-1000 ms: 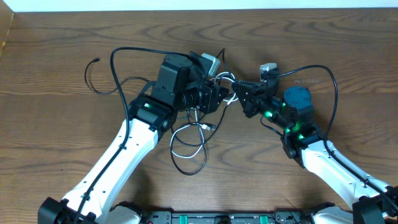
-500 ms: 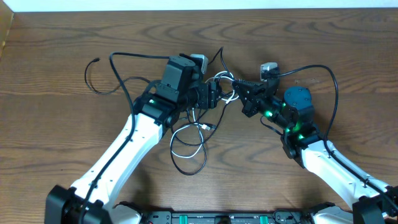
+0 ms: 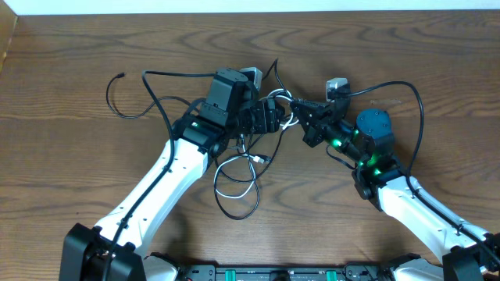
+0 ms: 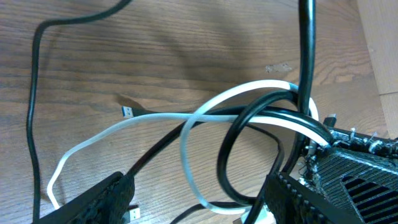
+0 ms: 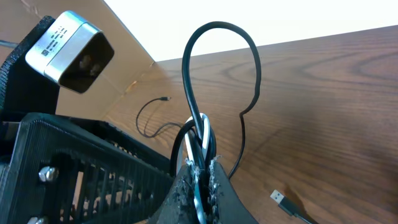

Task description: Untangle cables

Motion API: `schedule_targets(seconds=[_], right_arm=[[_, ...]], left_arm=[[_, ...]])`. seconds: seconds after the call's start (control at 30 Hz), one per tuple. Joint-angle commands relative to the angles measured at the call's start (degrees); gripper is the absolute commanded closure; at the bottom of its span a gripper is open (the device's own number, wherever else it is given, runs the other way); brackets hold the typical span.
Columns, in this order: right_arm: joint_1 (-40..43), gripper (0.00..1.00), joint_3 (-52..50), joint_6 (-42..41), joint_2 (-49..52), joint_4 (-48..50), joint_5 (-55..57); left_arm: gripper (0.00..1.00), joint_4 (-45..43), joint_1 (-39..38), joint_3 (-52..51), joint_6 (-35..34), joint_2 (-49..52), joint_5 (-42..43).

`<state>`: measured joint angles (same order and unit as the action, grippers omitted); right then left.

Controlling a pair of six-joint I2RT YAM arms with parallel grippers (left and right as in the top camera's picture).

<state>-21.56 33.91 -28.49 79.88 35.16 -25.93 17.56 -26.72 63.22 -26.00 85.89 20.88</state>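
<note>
Looking down from overhead, you had both arms meeting just toward 12 o'clock of the middle of the counter [image 3: 78,156], with the cables [image 4: 273,114] bunched between them. Your right pincer [image 5: 202,177] was clenched on a black strand and the white cable [image 4: 184,149] together. In its wrist view a black loop [image 5: 221,28] rose from the tips toward 12 o'clock, and a plug [image 5: 280,199] lay on the wood at 4 o'clock of them.

Your left pincer [image 4: 196,186] was released, its fingers [image 4: 106,199] spread wide. Black and white strands crossed in the gap between them, and I could not tell whether any strand touched a finger. In that view a thick black coil sat at 2 o'clock, hard against the right pincer's tips, with the white cable wrapped around it. A blue-tipped plug [image 4: 127,112] rested at 10 o'clock.

From overhead, slack hung at 7 o'clock of the left pincer: a white loop [image 3: 217,181] and, below it, a black one [image 3: 234,216], both flat on the counter. One thin black strand ran off to 10 o'clock and ended in a small tip [image 3: 122,76], well apart from the knot.
</note>
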Motion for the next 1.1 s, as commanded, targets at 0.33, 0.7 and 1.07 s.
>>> schedule_targets(seconds=[0.33, 0.7, 1.07], right_arm=[[-0.31, 0.99, -0.17, -0.2, 0.07, 1.31, -2.12], [-0.28, 0.99, -0.17, -0.15, 0.07, 1.29, -2.91], [-0.02, 0.34, -0.17, 1.38, 0.07, -2.54, 0.0]], left_arm=[[0.54, -2.08, -2.36, 0.09, -1.11, 1.03, 0.46], [0.92, -3.54, -2.34, 0.11, -1.07, 1.05, -1.05], [0.93, -1.09, -2.34, 0.11, 8.41, 1.03, -6.8]])
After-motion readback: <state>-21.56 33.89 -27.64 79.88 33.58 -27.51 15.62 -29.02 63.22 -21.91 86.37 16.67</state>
